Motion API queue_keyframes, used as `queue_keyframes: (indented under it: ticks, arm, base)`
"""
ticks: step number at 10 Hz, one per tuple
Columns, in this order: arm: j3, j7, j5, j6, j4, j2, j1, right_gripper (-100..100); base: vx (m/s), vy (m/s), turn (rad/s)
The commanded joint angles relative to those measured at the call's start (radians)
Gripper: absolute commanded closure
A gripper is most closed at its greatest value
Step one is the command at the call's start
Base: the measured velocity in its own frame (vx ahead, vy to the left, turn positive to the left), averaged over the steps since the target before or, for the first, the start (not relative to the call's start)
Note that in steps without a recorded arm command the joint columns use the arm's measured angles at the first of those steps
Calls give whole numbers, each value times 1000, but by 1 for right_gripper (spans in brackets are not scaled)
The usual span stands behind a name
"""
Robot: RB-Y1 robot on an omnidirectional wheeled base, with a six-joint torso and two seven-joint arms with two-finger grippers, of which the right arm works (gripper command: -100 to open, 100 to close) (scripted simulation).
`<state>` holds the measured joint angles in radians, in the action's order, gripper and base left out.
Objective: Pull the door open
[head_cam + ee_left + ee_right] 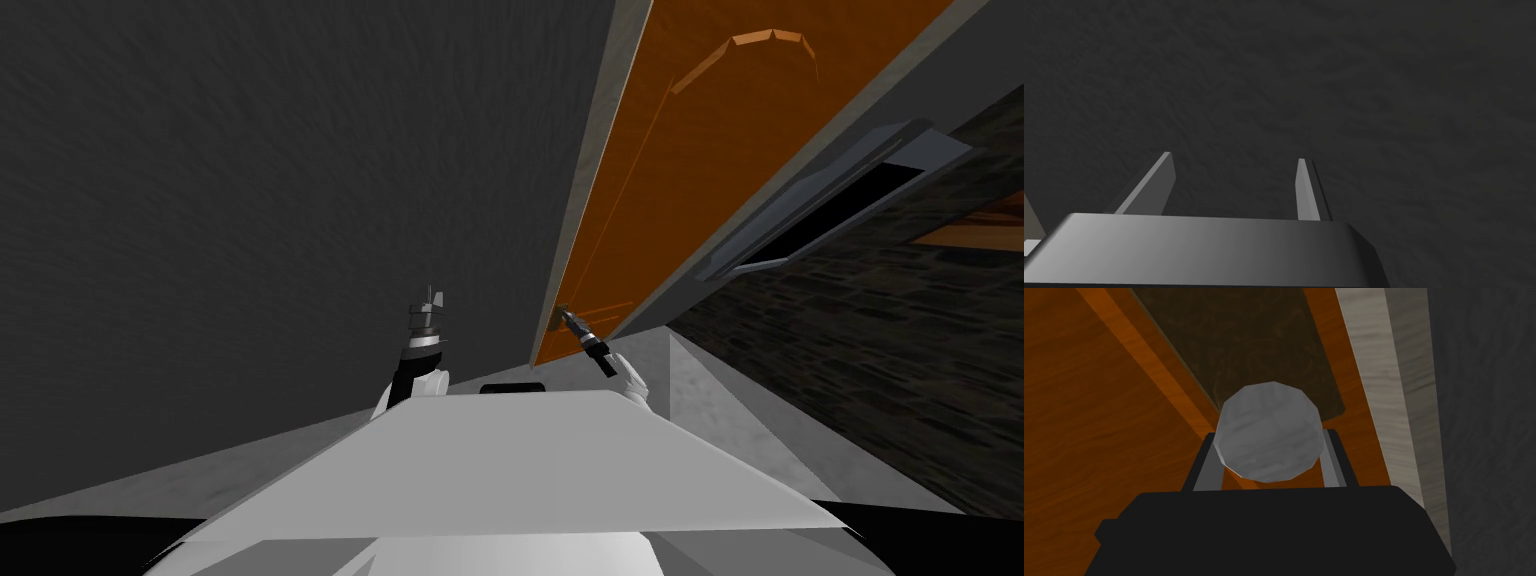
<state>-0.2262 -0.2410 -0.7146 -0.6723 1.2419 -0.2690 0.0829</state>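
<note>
Dark grey wall [250, 180] taking up upper left & centre. Grey-framed window [810, 195] w/ black opening slanting across upper right. Dark stone-textured surface [880, 350] spreading below it, right side.

One orange door [700, 150], one grey knob [1269, 433], two end effectors [435, 296] [567, 317].

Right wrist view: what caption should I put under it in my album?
Right jaws squeezing the round grey knob on the orange door, beside its pale frame.

The grey knob [1268, 430] hides part of the fingers of the right claw [1269, 440].
</note>
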Motion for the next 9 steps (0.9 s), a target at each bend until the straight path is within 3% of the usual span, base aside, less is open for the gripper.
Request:
queue_keyframes:
  ticks: [1, 6, 9]
  arm:
    - [7, 31, 10, 3, 2, 2, 0, 100]
    - [26, 169, 89, 28, -1, -1, -7, 100]
    - [31, 223, 110, 36, -2, -2, -9, 100]
  base:
    - [-41, -33, 38]
    - [-51, -34, 67]
    - [-41, -32, 53]
